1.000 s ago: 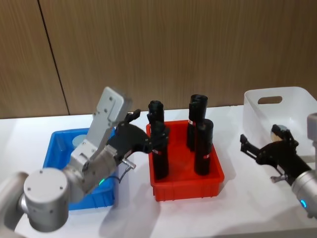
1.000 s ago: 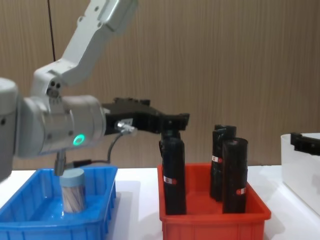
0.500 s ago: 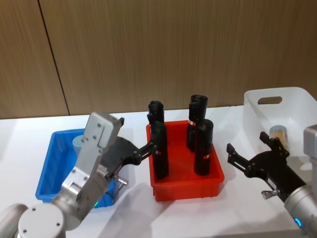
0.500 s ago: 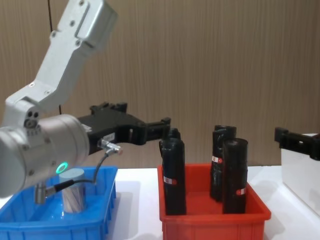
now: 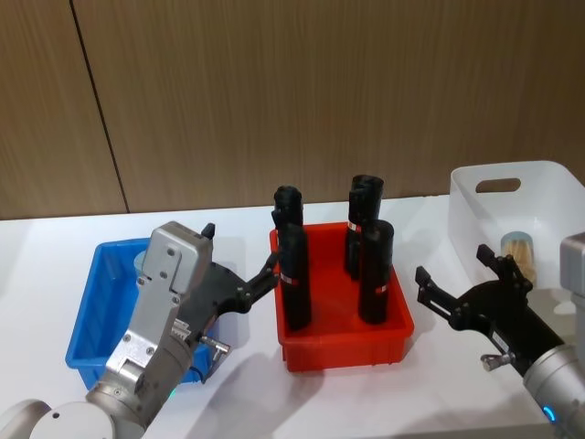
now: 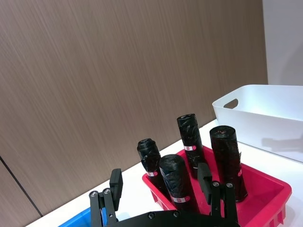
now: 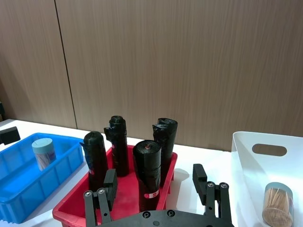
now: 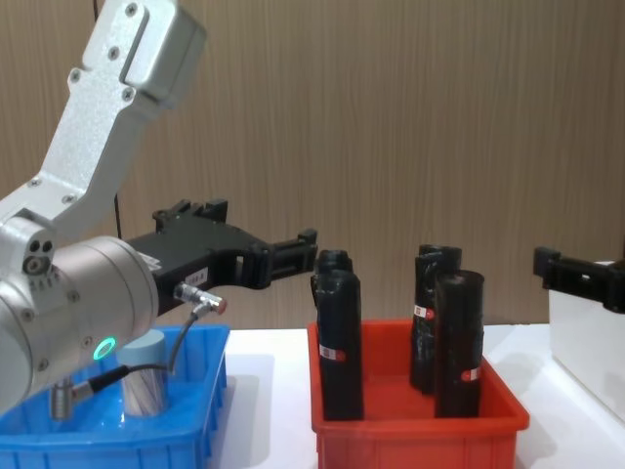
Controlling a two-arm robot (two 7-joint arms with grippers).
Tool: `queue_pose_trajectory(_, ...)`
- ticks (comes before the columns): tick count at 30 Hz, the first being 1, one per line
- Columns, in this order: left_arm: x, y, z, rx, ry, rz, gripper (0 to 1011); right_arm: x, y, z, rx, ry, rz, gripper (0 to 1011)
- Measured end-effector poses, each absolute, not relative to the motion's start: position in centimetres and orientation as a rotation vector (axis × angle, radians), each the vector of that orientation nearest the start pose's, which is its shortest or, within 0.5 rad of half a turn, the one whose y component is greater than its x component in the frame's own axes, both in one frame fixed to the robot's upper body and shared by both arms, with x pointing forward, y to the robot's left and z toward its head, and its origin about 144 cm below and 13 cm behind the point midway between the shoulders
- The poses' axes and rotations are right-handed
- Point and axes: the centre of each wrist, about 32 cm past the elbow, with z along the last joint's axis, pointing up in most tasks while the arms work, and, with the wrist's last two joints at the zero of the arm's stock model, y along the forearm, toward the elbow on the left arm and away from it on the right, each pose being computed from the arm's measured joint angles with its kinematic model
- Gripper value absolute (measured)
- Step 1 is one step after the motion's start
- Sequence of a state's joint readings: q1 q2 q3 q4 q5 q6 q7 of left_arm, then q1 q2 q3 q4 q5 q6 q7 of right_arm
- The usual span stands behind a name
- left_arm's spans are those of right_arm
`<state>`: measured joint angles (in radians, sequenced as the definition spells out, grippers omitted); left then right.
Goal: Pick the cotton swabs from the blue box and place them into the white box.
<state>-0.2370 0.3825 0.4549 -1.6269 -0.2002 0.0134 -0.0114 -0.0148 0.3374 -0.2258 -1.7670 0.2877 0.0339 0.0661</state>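
Head view, near first: left gripper (image 5: 239,251) hangs above the inner-right part of the blue box (image 5: 87,311), fingers spread, nothing held, tips aimed toward the red bin (image 5: 347,352). Right gripper (image 5: 452,265) is level with it on the far side of that bin, just in front of the white box (image 5: 512,178), fingers also spread and empty. Key relation: one of the cotton swabs (image 8: 145,376) stands upright in the blue box, long axis vertical, lid up. It sits lower than the left fingertips and behind them, toward the box's outer-left side, not between them. Judgement: left arm is clearly the nearer one; it would need to pull back, point down and close on the jar from above or from the side. Right arm is well apart from this jar, with the red bin and its black rolls (image 5: 376,270) between. Farther right, a second swab jar (image 5: 516,247) already sits inside the white box.
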Motion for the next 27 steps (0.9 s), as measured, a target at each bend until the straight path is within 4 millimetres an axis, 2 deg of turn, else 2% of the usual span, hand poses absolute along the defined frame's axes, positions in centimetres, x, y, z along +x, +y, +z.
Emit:
queue_pose_trajectory(18, 49.2, 19.84, 120.44, 0.061, -0.268, 1.124, 1003, 44.35, -23.73, 118.87, 0.026, -0.075, -1.229, 1001)
queue_pose_trajectory(27, 49.2, 19.84, 120.44, 0.061, -0.267, 1.124, 1003, 45.21, -24.28, 118.58, 0.015, -0.076, -1.227, 1001)
